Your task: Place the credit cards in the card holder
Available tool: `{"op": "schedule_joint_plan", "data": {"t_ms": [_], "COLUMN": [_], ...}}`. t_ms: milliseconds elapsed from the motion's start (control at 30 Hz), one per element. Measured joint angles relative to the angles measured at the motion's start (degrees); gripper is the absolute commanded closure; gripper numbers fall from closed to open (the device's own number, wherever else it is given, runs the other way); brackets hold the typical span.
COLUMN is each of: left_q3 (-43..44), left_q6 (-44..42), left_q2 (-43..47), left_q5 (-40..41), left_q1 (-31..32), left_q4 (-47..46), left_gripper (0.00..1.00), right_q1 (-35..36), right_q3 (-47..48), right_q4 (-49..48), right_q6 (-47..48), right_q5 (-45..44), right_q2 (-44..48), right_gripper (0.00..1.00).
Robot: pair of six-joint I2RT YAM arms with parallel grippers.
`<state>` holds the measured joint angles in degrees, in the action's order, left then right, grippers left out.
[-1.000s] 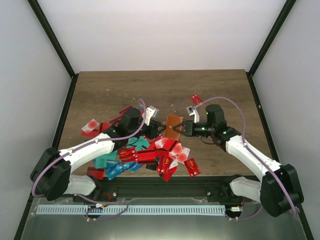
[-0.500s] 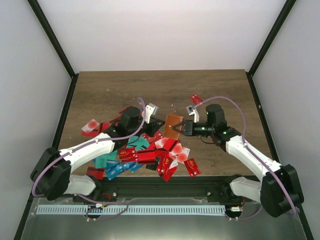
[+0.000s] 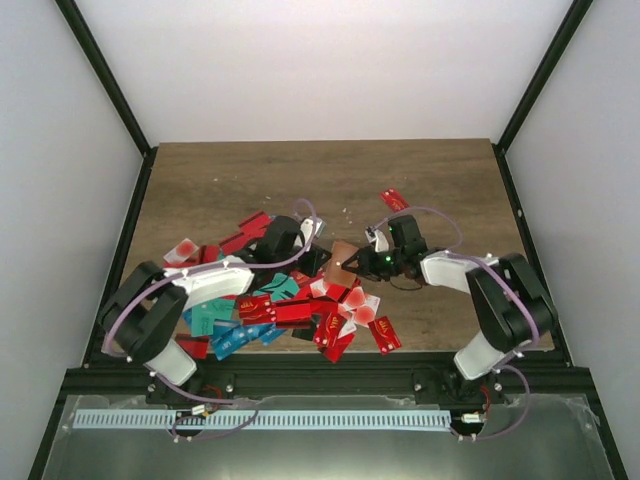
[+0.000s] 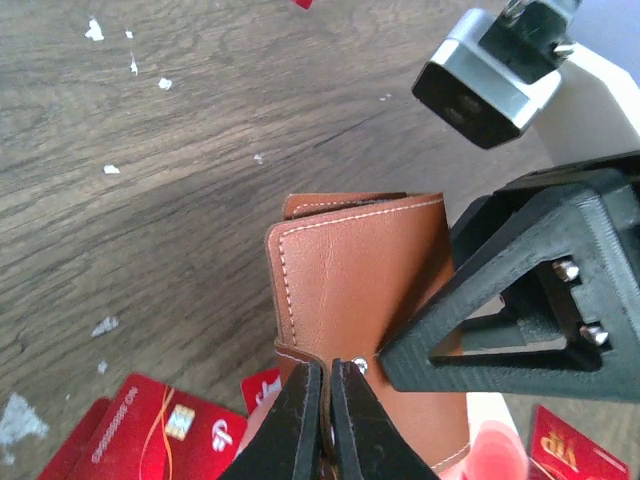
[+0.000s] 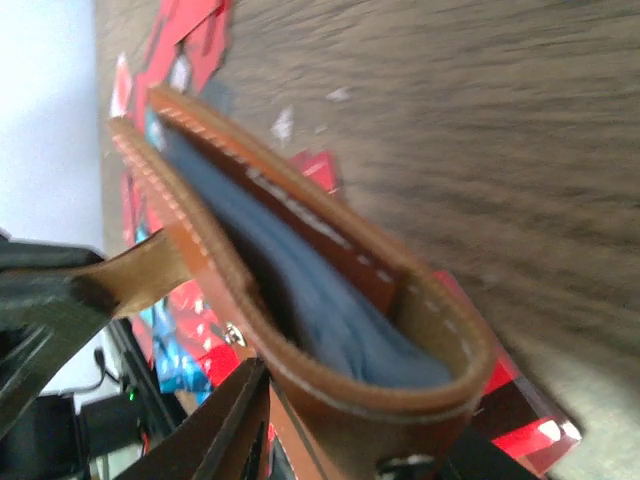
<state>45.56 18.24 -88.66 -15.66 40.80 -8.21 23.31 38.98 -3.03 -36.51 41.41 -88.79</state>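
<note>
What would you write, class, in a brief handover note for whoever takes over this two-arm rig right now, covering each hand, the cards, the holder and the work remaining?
Left hand: shut on one edge of the brown card holder, beside its metal snap.
Right hand: against the holder's opposite side; whether it grips cannot be told.
Holder: between the two hands, at the far edge of the card pile, partly spread, pale blue lining showing, no card seen inside.
Credit cards: heaped loose on the table, mostly red.
Done: holder in hand.
Left: put every card in.
</note>
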Motion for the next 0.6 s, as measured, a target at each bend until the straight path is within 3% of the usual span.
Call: {"op": "schedule_joint_plan", "data": {"t_ms": [200, 367, 600], "left_q3": [6.10, 8.44, 8.68], "left_q6": [0.09, 1.31, 2.62], "left_q2": [-9.01, -10.47, -8.63], "left_q5": [0.35, 0.37, -0.11], "left_q1": [-0.35, -0.39, -0.39], "left_q4": [-0.46, -0.79, -0.72], "left_gripper": [0.96, 0.96, 0.96], "right_q1": [-3.13, -4.50, -4.59], "right_q3": [4.02, 6.56, 6.51], "right_q4": [1.07, 4.20, 8.17], "right_q6": [1.18, 3.30, 5.46], "right_q5": [-2.05, -4.85, -8.00], "right_q2": [-9.01, -10.67, -6.40], "right_gripper": [0.52, 0.37, 0.33]}}
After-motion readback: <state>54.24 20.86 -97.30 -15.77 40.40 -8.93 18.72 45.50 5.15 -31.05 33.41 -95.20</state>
